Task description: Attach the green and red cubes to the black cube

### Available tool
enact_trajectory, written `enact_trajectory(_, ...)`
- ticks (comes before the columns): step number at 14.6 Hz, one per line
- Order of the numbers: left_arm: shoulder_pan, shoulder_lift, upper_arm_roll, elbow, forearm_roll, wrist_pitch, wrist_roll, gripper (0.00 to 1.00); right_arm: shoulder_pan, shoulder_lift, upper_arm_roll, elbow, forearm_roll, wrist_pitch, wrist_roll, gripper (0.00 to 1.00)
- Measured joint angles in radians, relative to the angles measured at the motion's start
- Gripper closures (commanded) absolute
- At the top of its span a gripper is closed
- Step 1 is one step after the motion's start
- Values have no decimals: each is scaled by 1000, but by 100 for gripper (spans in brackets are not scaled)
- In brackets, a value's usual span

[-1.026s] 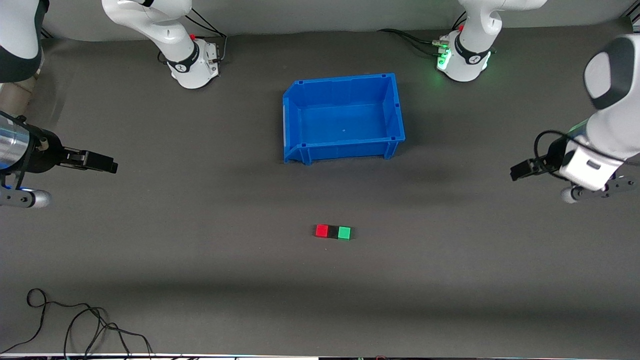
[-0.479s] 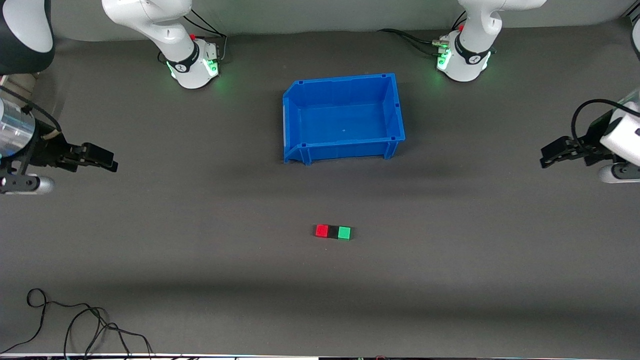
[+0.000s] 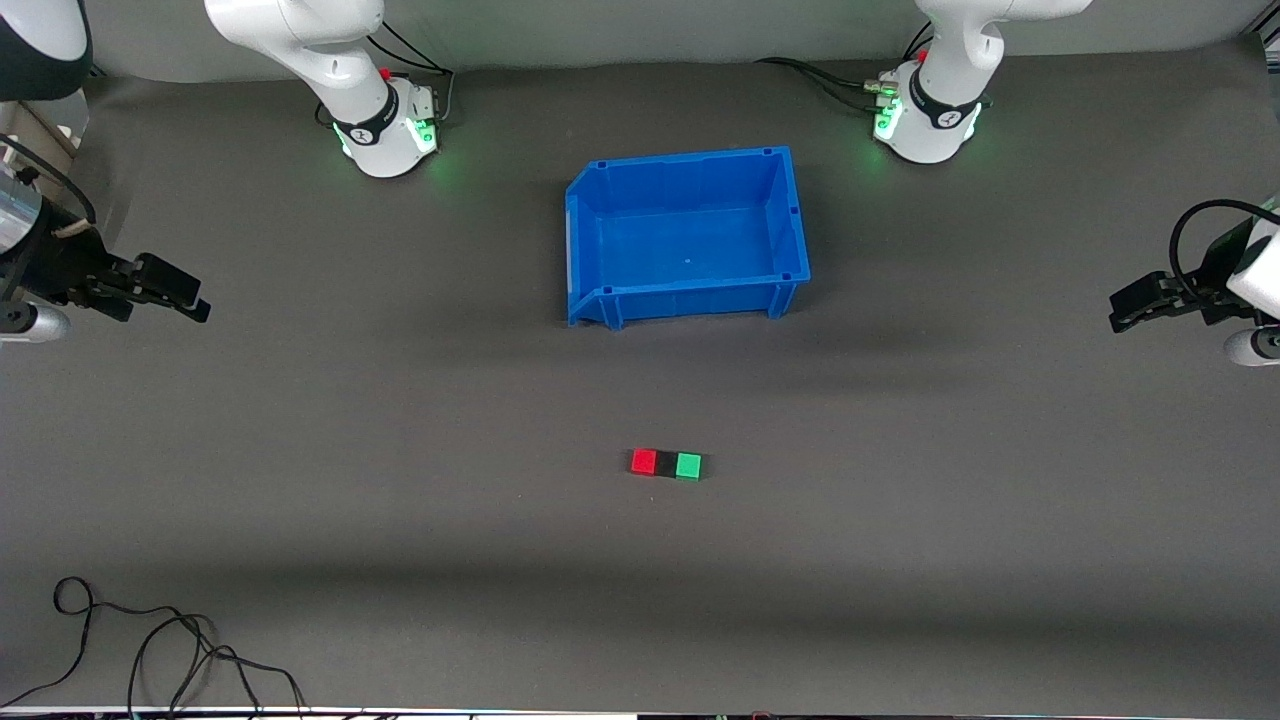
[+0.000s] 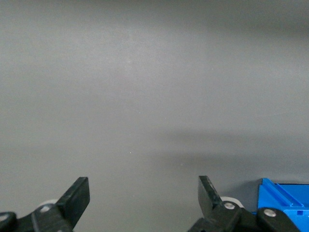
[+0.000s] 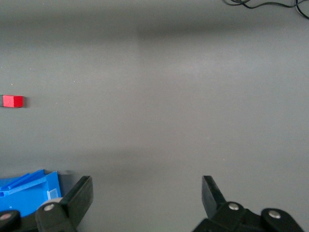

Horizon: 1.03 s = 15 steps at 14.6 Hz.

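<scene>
I see three small matte cubes joined in one straight row on the grey cloth-like table (image 3: pixel 400 560): red cube (image 3: pixel 644 461), black cube (image 3: pixel 666 464), green cube (image 3: pixel 688 465). The row's long axis runs between the arms' ends. My left gripper (image 3: pixel 1125 310) and right gripper (image 3: pixel 190 300) hang wide open, empty, well apart from it.

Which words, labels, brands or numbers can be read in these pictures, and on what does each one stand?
None can be read.
The blue bin and the red cube, black cube and green cube are plain.
Marks on the arm bases are too small to read.
</scene>
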<state>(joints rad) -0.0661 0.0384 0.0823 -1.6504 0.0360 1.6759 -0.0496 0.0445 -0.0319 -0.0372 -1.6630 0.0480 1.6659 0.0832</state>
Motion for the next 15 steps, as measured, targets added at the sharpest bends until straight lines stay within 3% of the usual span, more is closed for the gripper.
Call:
enact_trajectory(6,0,0,-6,0,-6,-6,1,0,0,2,9,3,-2,-60,0,0)
enact_trajectory(15,0,0,-12,24,-12,-15,1,0,0,85,12,96,-26,-151,0,0)
